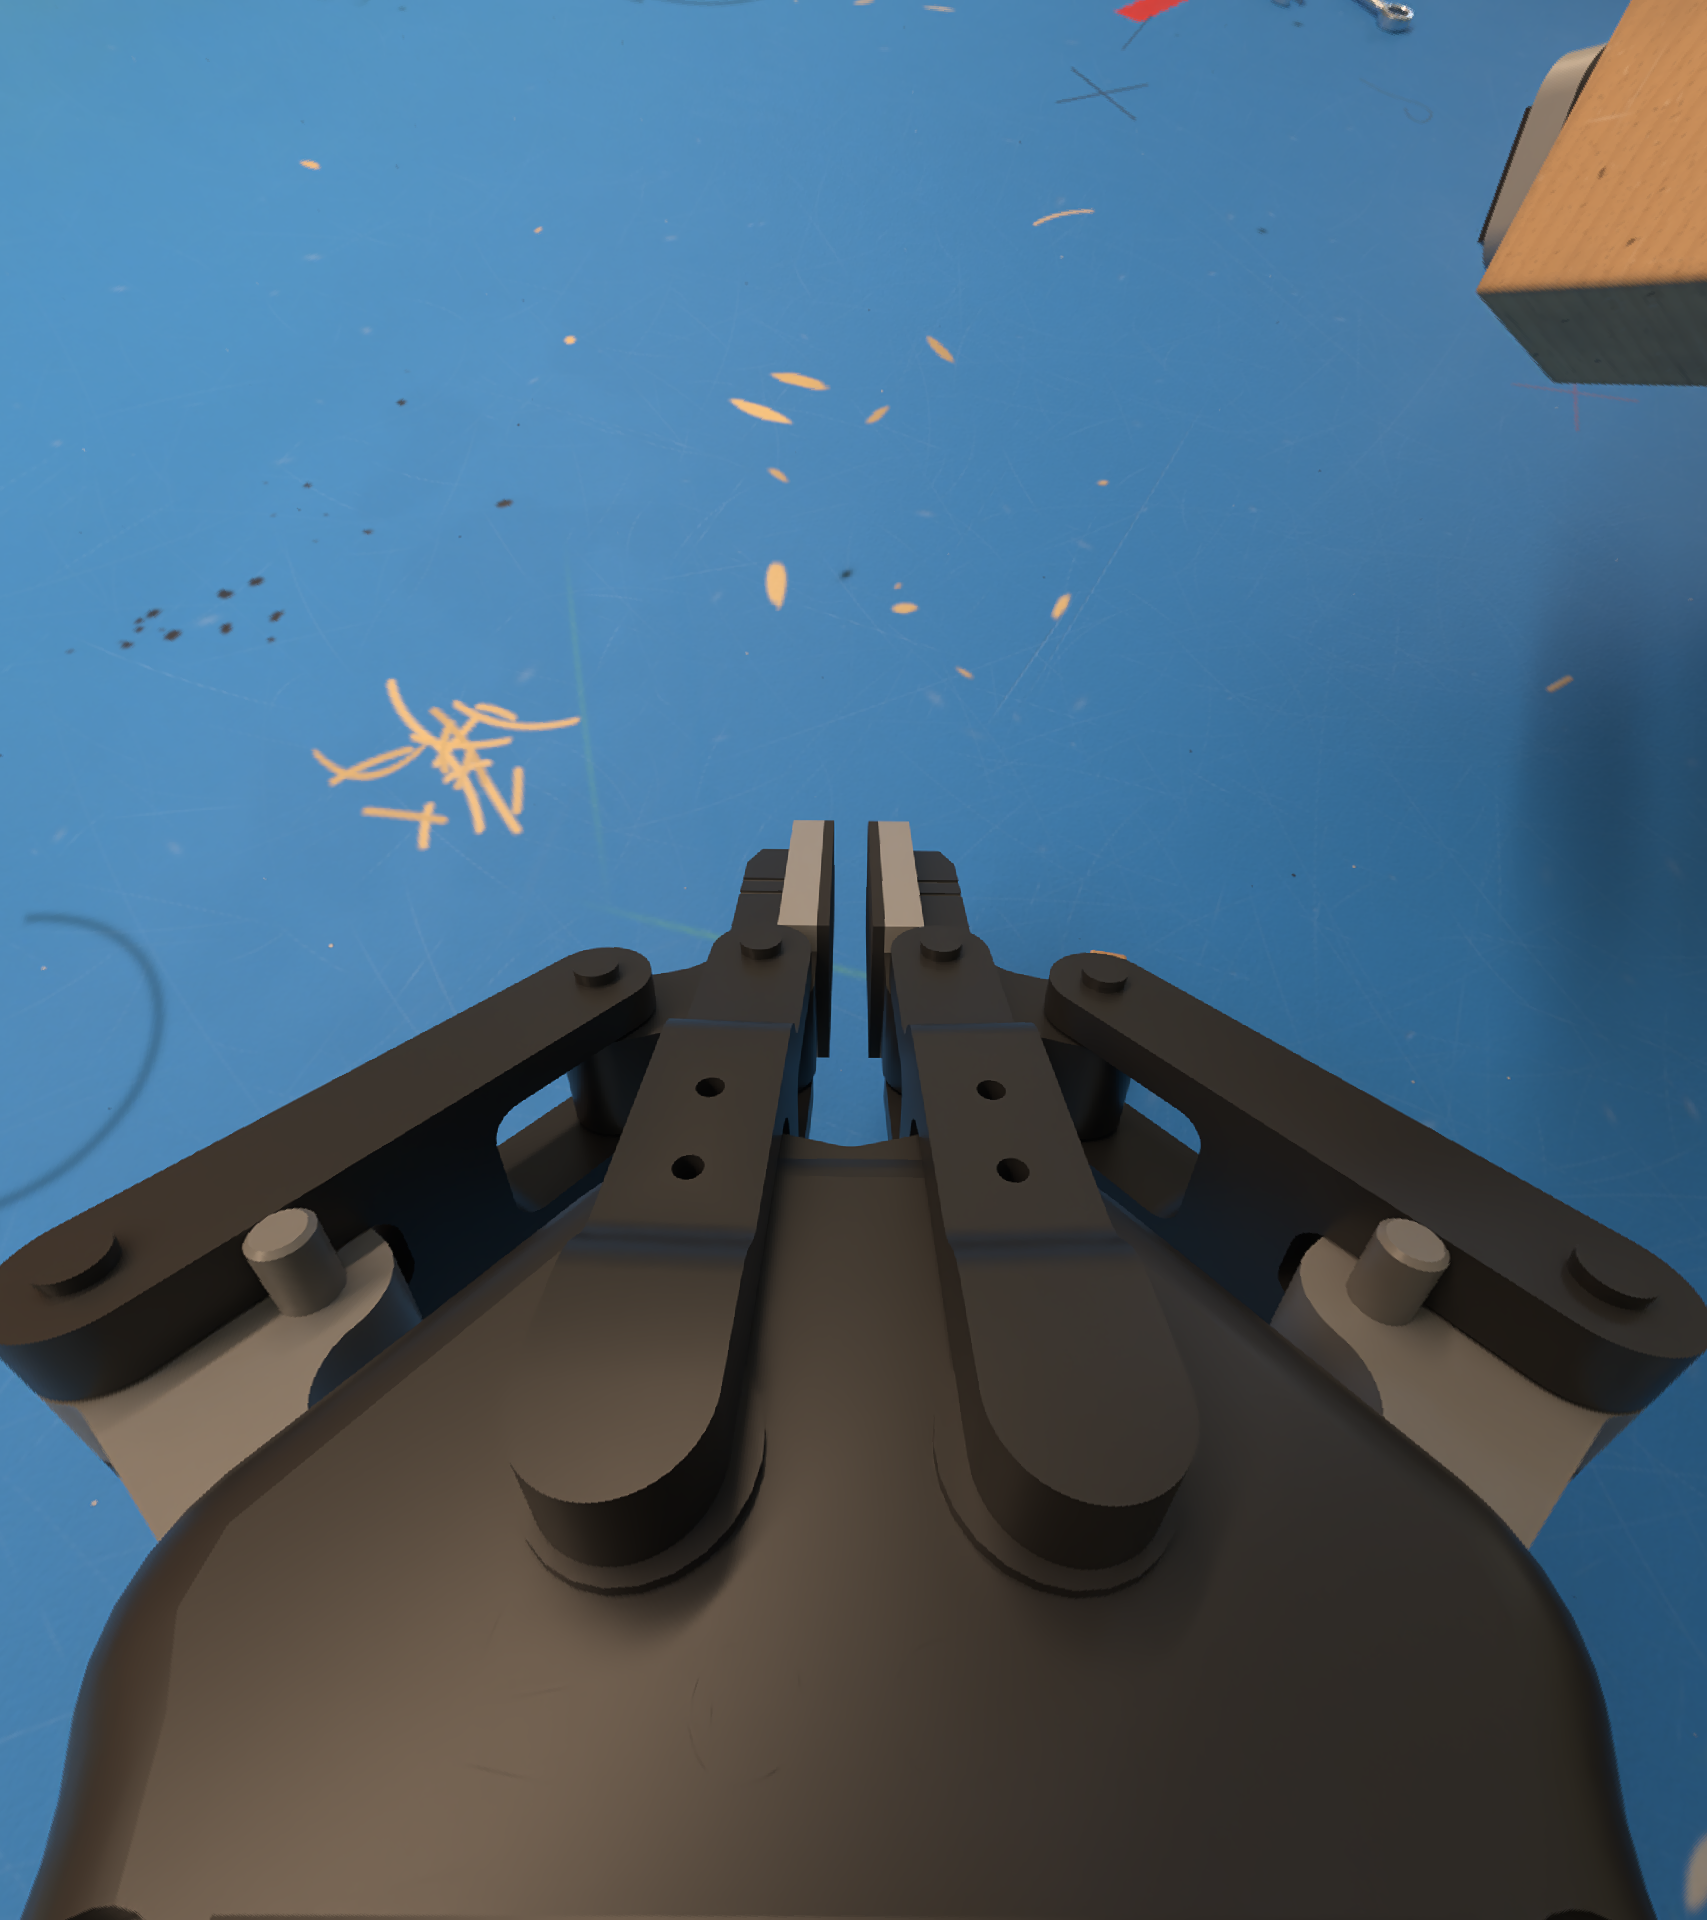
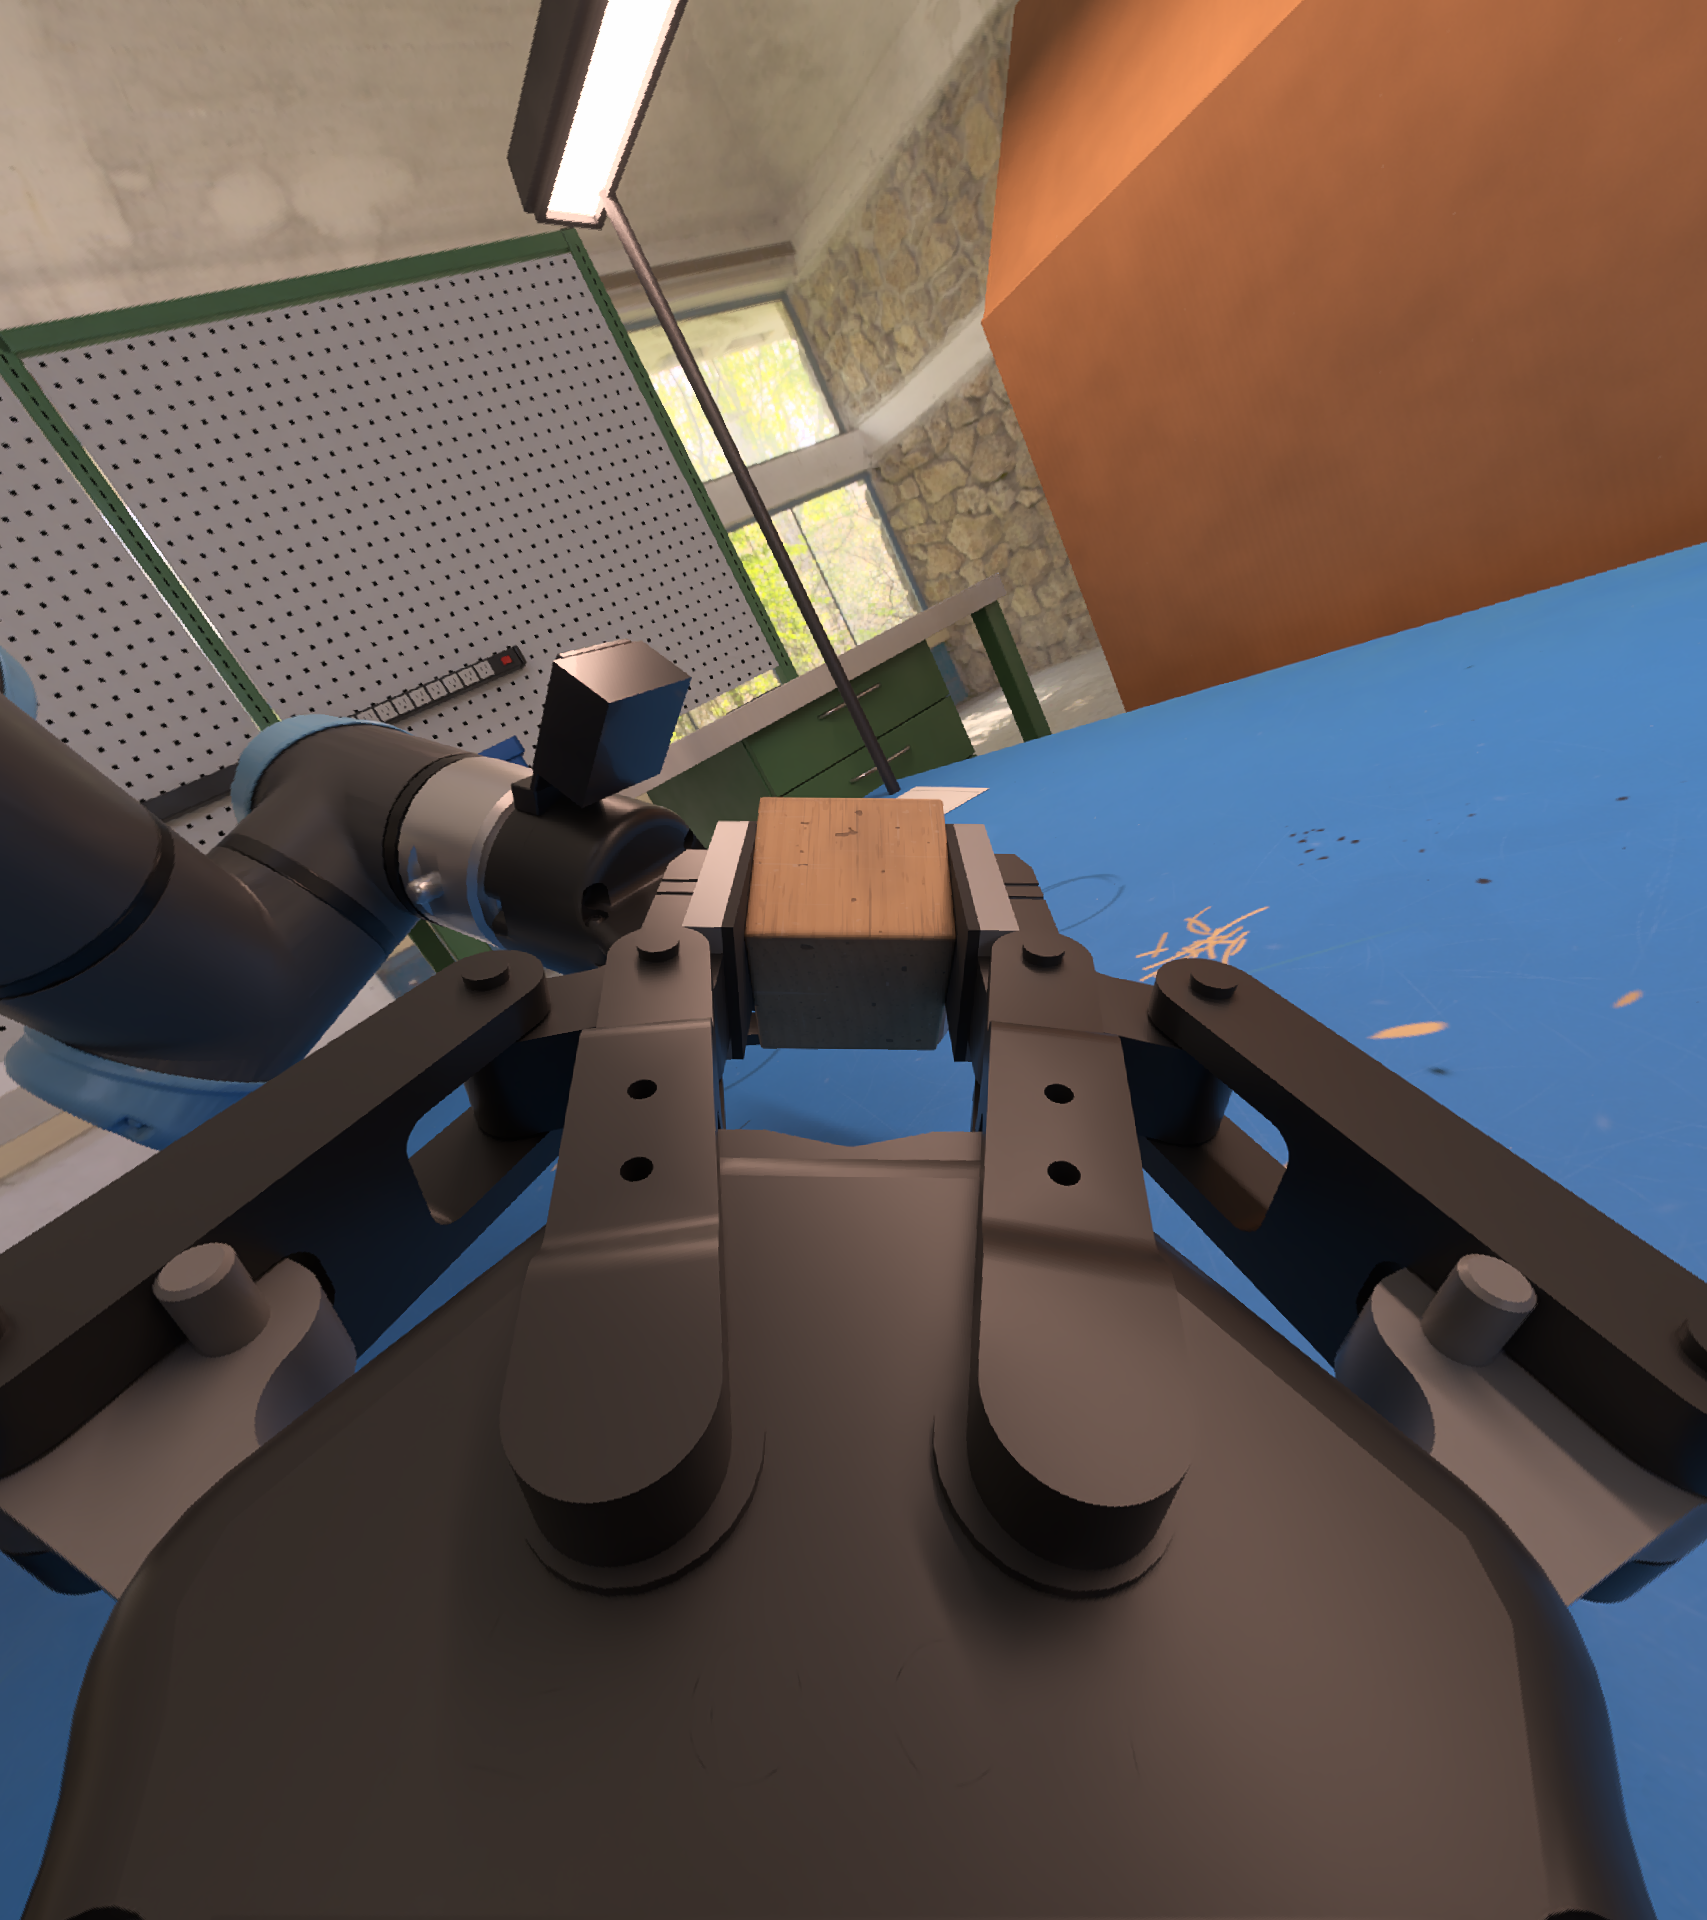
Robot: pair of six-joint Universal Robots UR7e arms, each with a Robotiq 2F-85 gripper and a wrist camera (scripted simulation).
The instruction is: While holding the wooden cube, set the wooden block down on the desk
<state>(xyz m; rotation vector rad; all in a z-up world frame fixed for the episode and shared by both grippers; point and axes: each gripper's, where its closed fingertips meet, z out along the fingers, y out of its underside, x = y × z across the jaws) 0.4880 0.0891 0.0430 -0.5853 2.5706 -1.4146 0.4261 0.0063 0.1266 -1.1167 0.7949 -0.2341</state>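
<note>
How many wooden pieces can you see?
1. The wooden piece is clamped in the right tool, held above the blue desk. The left tool holds nothing. Another piece may lie out of view.

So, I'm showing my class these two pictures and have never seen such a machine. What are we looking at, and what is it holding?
Each picture comes from a camera mounted on a robot arm's wrist, looking out along its two-finger gripper. The left gripper points down at a blue desk; its fingers are nearly together with nothing between them. Wood shavings and chips lie scattered on the desk. The right gripper is clamped on a wooden block, held above the desk; the same block shows at the left picture's top right corner. The other arm shows at the left of the right picture, with a pegboard behind it.
</note>
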